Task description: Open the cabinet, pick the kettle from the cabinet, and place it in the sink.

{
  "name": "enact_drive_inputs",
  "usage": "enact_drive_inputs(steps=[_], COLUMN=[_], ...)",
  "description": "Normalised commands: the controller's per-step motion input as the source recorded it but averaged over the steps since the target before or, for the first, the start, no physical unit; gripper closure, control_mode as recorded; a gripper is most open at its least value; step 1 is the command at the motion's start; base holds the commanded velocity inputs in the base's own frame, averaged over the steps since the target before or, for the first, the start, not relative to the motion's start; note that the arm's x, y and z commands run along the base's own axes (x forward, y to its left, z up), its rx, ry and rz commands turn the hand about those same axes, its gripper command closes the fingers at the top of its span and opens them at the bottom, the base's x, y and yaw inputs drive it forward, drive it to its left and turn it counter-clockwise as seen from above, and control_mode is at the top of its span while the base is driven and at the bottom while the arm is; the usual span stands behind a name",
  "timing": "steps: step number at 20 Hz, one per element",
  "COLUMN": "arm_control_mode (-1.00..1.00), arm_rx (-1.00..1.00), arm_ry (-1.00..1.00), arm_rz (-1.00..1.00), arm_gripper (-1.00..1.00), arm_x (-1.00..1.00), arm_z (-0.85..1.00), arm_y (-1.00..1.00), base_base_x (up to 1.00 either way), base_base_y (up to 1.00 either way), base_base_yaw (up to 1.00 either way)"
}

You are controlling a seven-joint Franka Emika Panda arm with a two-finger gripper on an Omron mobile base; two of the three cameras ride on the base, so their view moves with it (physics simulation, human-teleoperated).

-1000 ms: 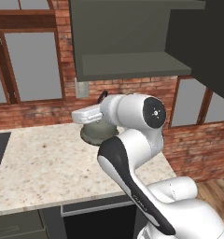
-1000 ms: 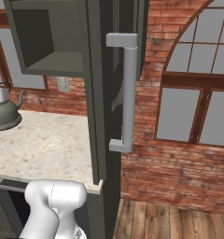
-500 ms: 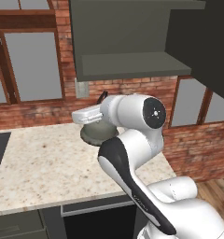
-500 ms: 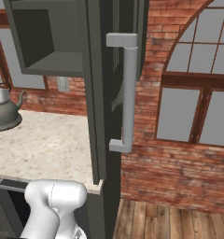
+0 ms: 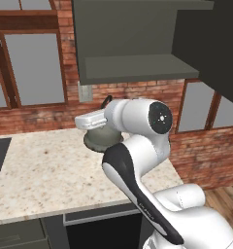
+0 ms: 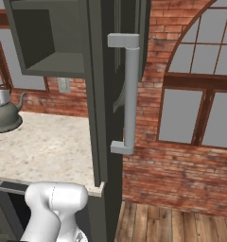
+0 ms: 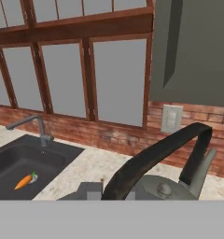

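Cabinet (image 5: 133, 44) door open, shelf bare; kettle (image 5: 103, 137) is out, carried just above the speckled surface (image 5: 45, 165) w/ the gripper (image 7: 115, 192) fingers clamped together on its dark arched handle (image 7: 156, 156), spout pointing away from the sink. So step in hand: transport to the sink (image 7: 25, 161), which lies well off to the left w/ a faucet (image 7: 32, 125) behind and a carrot (image 7: 26, 181) inside. Next move prob. calls for swinging left, lowering into the basin clear of the carrot, then letting go. No brands or readable writing anywhere but on the arm.

Base views flank the kettle (image 5: 103, 137) from behind; hand view sits just above it
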Motion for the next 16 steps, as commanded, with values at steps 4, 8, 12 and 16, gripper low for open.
enact_drive_inputs(steps=[4,8,12,16], arm_control_mode=[-1.0,1.0,1.0,1.0], arm_rx=[0.0,0.0,0.0,0.0], arm_ry=[0.0,0.0,0.0,0.0], arm_rz=[0.0,0.0,0.0,0.0], arm_gripper=[1.0,1.0,1.0,1.0], arm_x=[0.0,0.0,0.0,0.0], arm_z=[0.0,0.0,0.0,0.0], arm_y=[0.0,0.0,0.0,0.0], base_base_x=[0.0,0.0,0.0,0.0], base_base_y=[0.0,0.0,0.0,0.0], base_base_yaw=[0.0,0.0,0.0,0.0])
